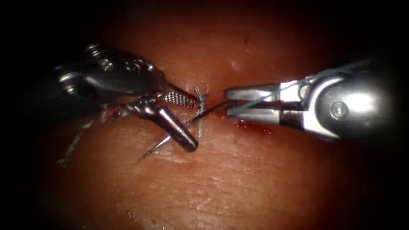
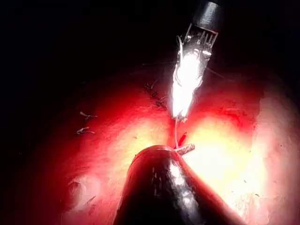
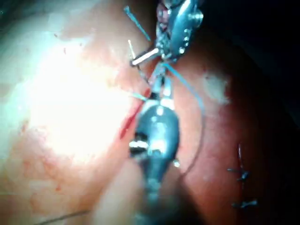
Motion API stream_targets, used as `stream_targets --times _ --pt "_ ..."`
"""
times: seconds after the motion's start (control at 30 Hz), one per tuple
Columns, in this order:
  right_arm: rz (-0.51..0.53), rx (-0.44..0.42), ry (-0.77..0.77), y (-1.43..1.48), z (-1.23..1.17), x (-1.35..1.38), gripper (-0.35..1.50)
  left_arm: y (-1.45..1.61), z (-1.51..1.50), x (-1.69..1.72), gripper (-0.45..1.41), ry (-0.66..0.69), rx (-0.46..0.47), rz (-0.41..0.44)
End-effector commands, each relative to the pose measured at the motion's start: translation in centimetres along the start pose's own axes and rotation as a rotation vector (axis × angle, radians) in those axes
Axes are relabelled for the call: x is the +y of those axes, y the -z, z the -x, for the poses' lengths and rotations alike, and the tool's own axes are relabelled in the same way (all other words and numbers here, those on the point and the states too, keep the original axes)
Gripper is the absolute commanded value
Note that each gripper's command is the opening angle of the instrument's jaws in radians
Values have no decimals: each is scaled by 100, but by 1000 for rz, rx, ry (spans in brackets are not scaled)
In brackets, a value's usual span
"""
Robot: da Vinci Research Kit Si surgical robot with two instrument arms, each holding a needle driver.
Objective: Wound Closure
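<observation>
Lying across the reddish-brown pork tissue [image 1: 238, 187], the thin curved steel needle [image 1: 170, 137] has its sharp point [image 1: 140, 160] free on the left of the cut and its long axis rising from lower left to upper right toward the wound.

Starting at the left, the left arm's silver needle driver [image 1: 183, 123] reaches in with its jaws spread wide, one ridged jaw pointing right at the knot, the other smooth one slanting down over the needle's shaft (touching or just above it, I cannot tell). It pinches nothing. A frayed grey cut end of thread [image 1: 74, 145] trails off to its lower left.

At the middle, a blue-grey knotted stitch [image 1: 200, 106] stands on the cut, and the needle's dark shaft passes just below it.

To the right, the right arm's shiny needle driver [image 1: 232, 103] holds its jaws slightly parted around the needle's rear end, with teal thread [image 1: 272, 96] lying along them. Red fluid [image 1: 251, 125] pools just beneath its tip.

So the left tool sits nearer the free point, the right one at the tail.
</observation>
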Motion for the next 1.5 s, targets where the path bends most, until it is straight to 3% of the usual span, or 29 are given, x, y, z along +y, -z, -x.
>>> stream_targets --times 0.03,0.17,0.33,0.43,0.47,0.67,0.77,0.83,0.93,1.3,1.5 --pt "0 8 7 -8 1 2 -35 -4 -5 -5 72 -3 2 -1" --pt "6 11 17 -8 0 2 -35 -6 -3 0 27 -4 -7 16" --pt "9 16 28 -7 -2 2 -35 -10 0 7 2 -20 -25 46" --pt "8 16 28 -7 -3 2 -35 -11 3 10 -40 -39 -40 62" --pt "10 14 28 -7 -3 2 -35 -11 3 9 -45 -41 -45 65" --pt "50 7 -55 -8 -4 4 -35 -13 -2 8 -45 -16 -34 39" --pt "121 12 -95 -8 -7 1 54 -15 -6 7 -45 4 -12 32" --pt "177 -13 -192 -10 -9 1 101 -16 -8 7 -45 3 21 39" --pt "285 -51 -325 -12 -10 0 123 -16 -13 7 -45 7 153 38" --pt "527 -107 -390 -14 -9 0 118 -9 -26 2 -45 74 369 -23" --pt "689 -102 -399 -13 -8 1 103 -14 -30 8 -45 89 393 -31"
